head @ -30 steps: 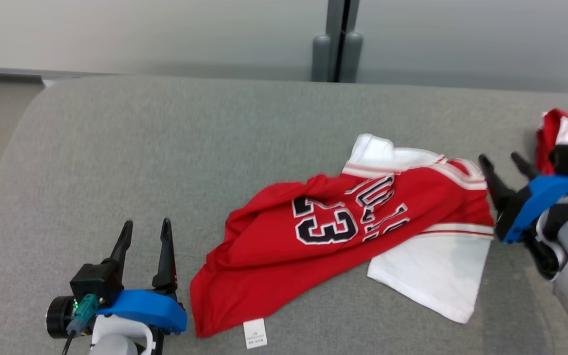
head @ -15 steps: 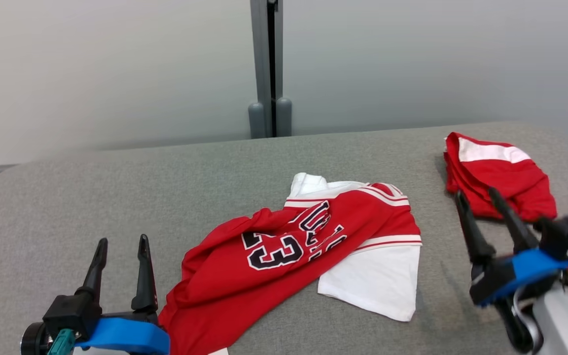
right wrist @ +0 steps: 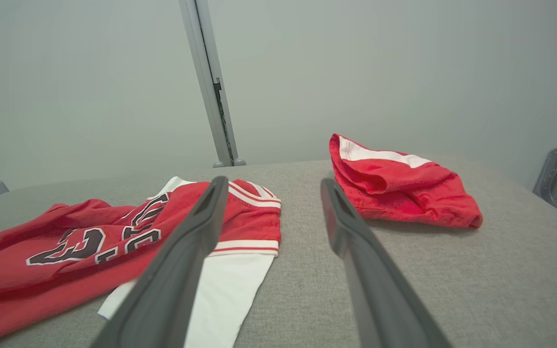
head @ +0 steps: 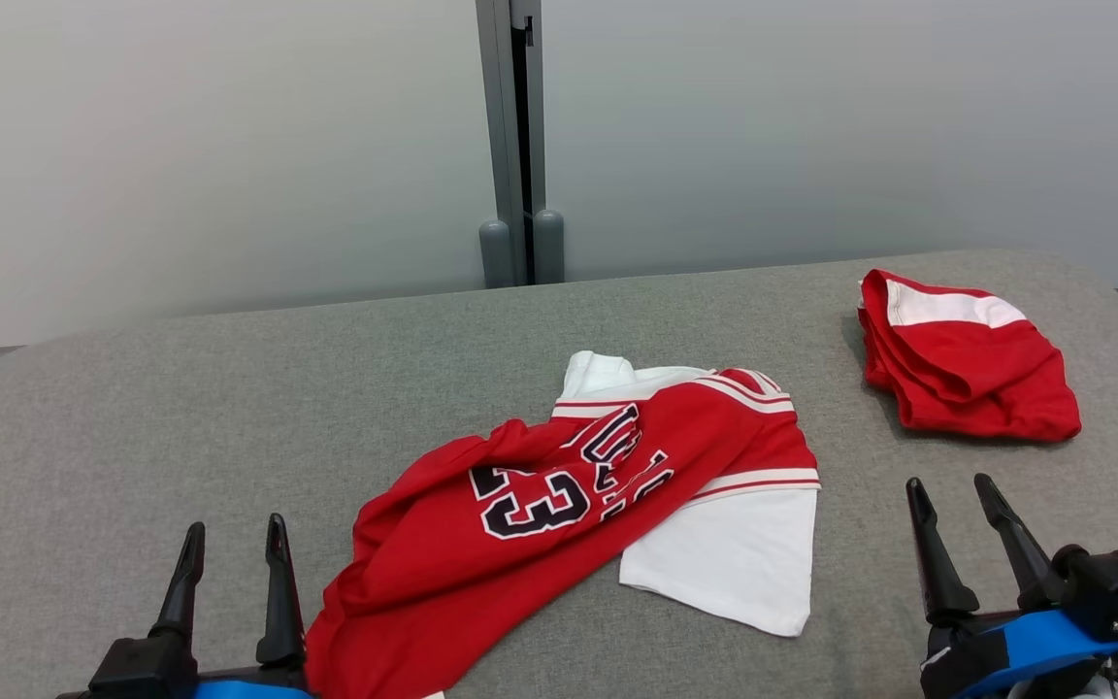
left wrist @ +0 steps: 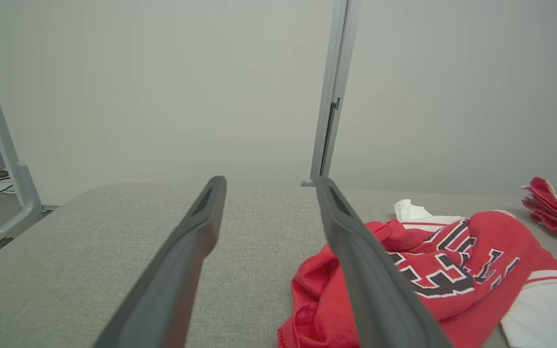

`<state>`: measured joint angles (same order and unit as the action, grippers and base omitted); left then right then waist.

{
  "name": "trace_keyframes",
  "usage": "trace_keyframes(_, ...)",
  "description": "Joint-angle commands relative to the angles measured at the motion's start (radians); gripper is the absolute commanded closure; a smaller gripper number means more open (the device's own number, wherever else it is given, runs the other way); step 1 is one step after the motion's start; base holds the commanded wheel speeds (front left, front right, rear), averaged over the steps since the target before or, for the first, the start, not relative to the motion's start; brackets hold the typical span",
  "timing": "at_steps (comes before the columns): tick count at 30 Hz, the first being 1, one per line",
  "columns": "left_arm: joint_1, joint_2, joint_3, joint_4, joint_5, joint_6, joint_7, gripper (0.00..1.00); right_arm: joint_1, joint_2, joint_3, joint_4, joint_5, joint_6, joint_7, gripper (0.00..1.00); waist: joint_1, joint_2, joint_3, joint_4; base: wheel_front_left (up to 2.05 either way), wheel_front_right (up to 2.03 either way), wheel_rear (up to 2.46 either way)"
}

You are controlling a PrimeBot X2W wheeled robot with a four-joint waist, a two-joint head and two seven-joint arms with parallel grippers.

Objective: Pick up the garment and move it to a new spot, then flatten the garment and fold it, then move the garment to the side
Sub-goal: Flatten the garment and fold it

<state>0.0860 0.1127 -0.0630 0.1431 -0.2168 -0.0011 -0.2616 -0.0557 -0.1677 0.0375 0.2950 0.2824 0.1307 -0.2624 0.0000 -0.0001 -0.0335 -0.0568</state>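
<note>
On the grey fabric-covered table (head: 229, 388), the crumpled red-and-white numbered jersey (head: 559, 485) lies mid-surface, neither flattened nor folded, between the empty, wide-open left gripper (head: 235, 525) and right gripper (head: 948, 482), so nearly everything seems left, while a folded red garment (head: 967, 379) sits aside.

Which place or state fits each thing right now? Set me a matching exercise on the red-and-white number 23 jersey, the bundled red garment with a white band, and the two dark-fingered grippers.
Things
1. red-and-white number 23 jersey
2. bundled red garment with a white band
3. left gripper
4. right gripper

Places or states
A. open, close beside the jersey's red hem
B. crumpled, middle of the grey padded surface
C. open, near side, in front of the bundled garment
D. far right of that surface, apart from the other cloth

Pairs: 1-B, 2-D, 3-A, 4-C
</note>
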Motion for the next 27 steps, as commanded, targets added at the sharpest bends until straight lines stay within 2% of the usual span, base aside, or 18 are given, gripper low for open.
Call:
trace_keyframes(1,-0.001,-0.004,0.007,0.005,0.010,-0.010,-0.005,0.00,-0.002,-0.001,-0.001,-0.004,-0.007,0.000,-0.003,0.00,0.0000,0.0001,0.000,0.004,0.00,0.00,0.00)
trace_keyframes(5,-0.019,-0.018,0.015,0.017,0.026,-0.040,-0.005,0.00,-0.007,-0.002,0.010,0.011,-0.006,0.000,-0.003,0.00,0.0000,0.0001,-0.001,0.013,0.00,0.00,0.00)
trace_keyframes(10,-0.024,-0.021,-0.010,0.074,-0.001,-0.097,-0.003,0.00,-0.005,-0.020,0.096,0.154,0.041,0.000,0.028,0.00,0.0000,0.0001,-0.002,0.034,0.00,0.00,0.00)
trace_keyframes(17,-0.036,0.031,-0.105,0.175,-0.047,-0.124,0.230,0.00,-0.078,0.005,0.212,0.346,0.161,0.000,0.172,0.00,0.0000,0.0001,0.006,0.062,0.00,0.00,0.00)
trace_keyframes(27,-0.017,0.067,-0.194,0.203,-0.137,-0.131,0.437,0.00,-0.171,0.057,0.229,0.560,0.245,0.000,0.284,0.00,0.0000,0.0001,0.028,0.084,0.00,0.00,0.00)
